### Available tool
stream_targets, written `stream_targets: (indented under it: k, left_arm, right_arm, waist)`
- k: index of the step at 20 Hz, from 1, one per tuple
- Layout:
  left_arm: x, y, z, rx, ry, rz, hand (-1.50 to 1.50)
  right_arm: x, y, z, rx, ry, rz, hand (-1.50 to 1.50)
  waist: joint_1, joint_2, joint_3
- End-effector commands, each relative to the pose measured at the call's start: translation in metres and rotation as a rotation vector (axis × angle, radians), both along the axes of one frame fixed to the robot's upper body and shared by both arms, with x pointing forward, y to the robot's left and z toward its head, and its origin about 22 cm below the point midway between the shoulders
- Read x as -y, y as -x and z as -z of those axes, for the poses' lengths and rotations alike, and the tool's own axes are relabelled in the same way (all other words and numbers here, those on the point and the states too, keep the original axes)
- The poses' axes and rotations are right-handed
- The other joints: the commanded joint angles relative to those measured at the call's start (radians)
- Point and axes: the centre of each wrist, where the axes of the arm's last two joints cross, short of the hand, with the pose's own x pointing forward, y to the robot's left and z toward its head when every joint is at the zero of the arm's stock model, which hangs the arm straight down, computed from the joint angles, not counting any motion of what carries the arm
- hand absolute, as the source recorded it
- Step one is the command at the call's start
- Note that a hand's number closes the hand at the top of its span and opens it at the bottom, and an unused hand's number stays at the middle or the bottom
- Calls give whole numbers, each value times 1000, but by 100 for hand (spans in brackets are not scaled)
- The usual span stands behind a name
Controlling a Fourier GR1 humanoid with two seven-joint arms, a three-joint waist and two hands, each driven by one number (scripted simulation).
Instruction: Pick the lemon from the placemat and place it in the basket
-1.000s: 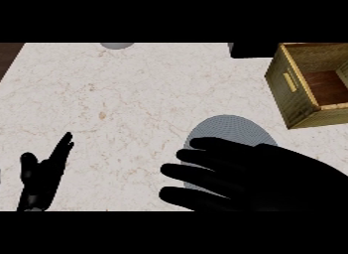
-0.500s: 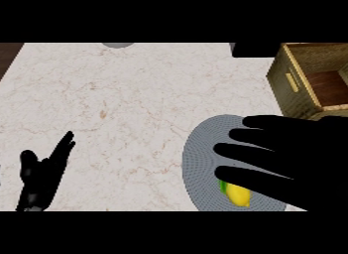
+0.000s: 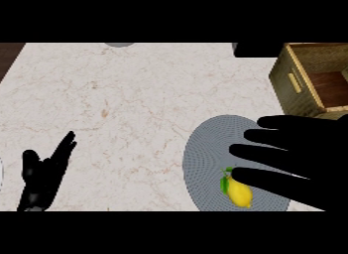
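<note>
Right hand [image 3: 316,163] now sits further right than a second ago, fingers spread wide, holding nothing, above the grey placemat [image 3: 205,149]. Lemon [image 3: 239,193] (hidden earlier) lies on the placemat just below the fingers. Basket [image 3: 308,79] upper right. Left hand [image 3: 41,178] rests open, unchanged.

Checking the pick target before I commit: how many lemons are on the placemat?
1. The lemon lies near the lower edge of the grey placemat, just under the right hand. That hand covers part of the mat, so another could be hidden.
</note>
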Motion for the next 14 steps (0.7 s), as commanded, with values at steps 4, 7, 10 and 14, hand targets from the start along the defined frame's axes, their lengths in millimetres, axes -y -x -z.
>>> stream_targets:
  k: [4,7,10,14]
  left_arm:
    - [9,2,36,-123,14,-34,0]
    - [-4,18,36,-126,37,-32,0]
    - [3,23,34,-141,37,-24,0]
    - [-7,5,33,-135,12,-18,0]
  right_arm:
    - [4,-1,30,-54,-12,18,-150]
    - [-5,12,51,-69,-22,-3,-150]
    - [-11,15,63,-72,-35,3,-150]
    - [-24,20,88,-45,11,12,-150]
  waist:
    - [-2,16,-9]
    - [-2,13,-9]
    - [3,11,-10]
    - [4,17,-9]
